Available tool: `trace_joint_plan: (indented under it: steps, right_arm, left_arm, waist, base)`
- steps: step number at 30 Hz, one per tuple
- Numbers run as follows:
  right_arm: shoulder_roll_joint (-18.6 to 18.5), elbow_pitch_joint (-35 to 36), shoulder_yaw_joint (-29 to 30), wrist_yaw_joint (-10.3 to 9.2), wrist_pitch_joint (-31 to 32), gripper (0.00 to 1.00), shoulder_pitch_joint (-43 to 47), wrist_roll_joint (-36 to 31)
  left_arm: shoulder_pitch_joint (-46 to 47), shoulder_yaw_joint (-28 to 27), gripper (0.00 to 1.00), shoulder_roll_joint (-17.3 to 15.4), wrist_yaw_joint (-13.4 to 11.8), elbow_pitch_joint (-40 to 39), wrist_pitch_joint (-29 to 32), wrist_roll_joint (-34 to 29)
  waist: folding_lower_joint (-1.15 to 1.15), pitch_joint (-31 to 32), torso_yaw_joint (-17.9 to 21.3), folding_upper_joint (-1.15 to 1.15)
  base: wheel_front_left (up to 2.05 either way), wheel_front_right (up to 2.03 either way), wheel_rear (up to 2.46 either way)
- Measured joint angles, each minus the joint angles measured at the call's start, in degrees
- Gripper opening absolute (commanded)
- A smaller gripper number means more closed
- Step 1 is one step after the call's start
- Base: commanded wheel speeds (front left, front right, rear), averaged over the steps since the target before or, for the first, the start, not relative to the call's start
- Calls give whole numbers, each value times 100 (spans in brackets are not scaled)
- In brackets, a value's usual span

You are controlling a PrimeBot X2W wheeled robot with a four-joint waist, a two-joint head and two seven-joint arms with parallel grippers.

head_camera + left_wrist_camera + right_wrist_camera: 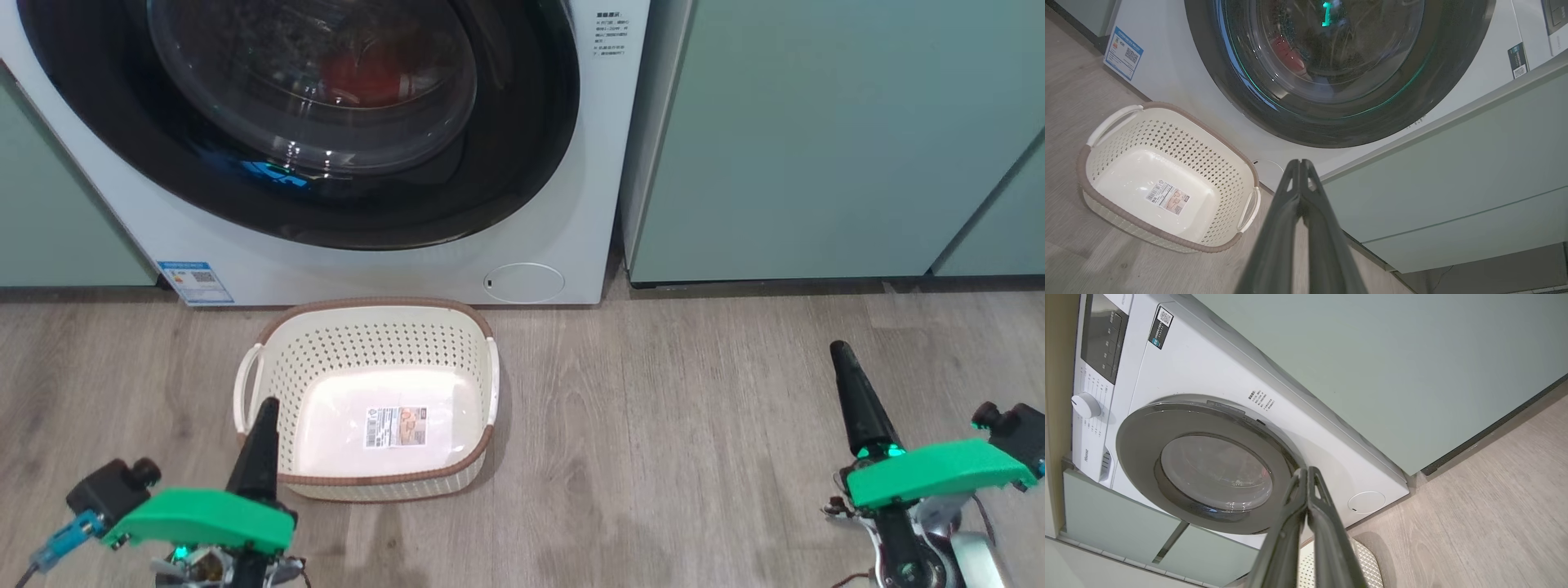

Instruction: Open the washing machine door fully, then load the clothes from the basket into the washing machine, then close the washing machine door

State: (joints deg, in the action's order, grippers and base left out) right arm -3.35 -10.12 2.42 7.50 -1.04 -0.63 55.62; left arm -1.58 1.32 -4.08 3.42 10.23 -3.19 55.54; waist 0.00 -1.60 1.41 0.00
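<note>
washing machine door looks swung against the front of the washing machine, black ring flush all round in the head view; cannot tell if the latch has caught; the clothes show as a red patch behind the glass bowl, inside the drum; the basket sits on the wood floor just in front of the machine, below the door, holding nothing but its paper label, long side running left-right across the head view; left gripper hangs low at the basket's near left corner, its tip overlapping the rim in the head view, contact not clear; its fingers are pressed together with nothing between them; right gripper is low over bare floor, well apart from basket and machine, in front of the pale green cabinet, fingers also pressed together and holding nothing; judgement: all three steps look done, task at or near its end; if the door needs a last push, it lies up and ahead of both grippers, slightly right of the left one and well left of the right one, so the left arm is nearer; the round door gives no long axis to line up on, a push on the ring's right side, away from the glass, looks safest
</note>
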Motion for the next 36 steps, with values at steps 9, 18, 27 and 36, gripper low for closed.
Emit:
trace_joint_plan:
  steps: [9,18,27,36]
  right_arm:
    - [-8,-85,47,0,88,0,-4,593]
    - [-14,-171,88,0,156,0,-28,1174]
    - [-16,-240,132,-1,221,0,-119,1700]
    - [-18,-333,175,-1,333,0,-120,2280]
  left_arm:
    - [64,-102,0,12,52,64,121,564]
    - [163,-158,0,25,121,164,269,1140]
    - [184,-237,0,37,152,227,400,1641]
    - [287,-321,0,56,229,310,539,2213]
  waist:
    - [0,22,-22,0]
    - [0,44,-44,0]
    - [0,64,-64,0]
    - [0,86,-86,0]
  base:
    - [0,0,0]
    - [0,0,0]
    - [0,0,0]
    - [0,0,0]
